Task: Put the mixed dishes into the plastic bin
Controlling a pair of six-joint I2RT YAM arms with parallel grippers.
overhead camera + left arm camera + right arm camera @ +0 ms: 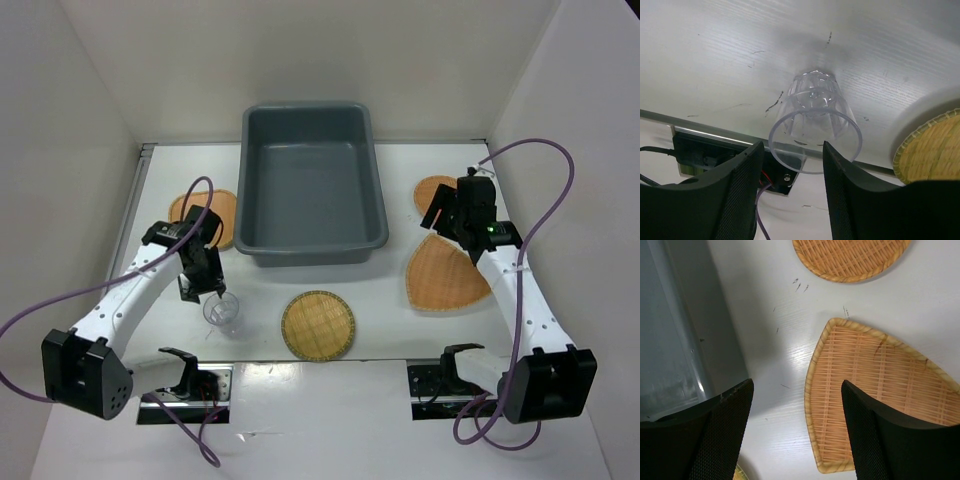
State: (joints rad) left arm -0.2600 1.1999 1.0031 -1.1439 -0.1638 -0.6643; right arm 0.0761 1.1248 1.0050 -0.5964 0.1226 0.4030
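The clear plastic cup [222,312] [815,115] stands upright on the white table near the front left. My left gripper [205,288] [792,147] hovers right over it, jaws apart, with the near part of the rim showing between them. A round woven plate [318,325] [935,150] lies to the cup's right. Another plate [205,215] sits partly under my left arm. The fan-shaped plate [445,272] [880,390] and one more plate [432,188] [850,257] lie to the right. My right gripper [440,212] [796,390] is open and empty above the fan plate's edge. The dark grey bin [310,255] [680,330] holds nothing.
White walls [70,150] close in the table on the left, right and back. Purple cables [540,160] loop from both arms. Black mounting plates [185,385] [700,150] sit along the near edge, just below the cup.
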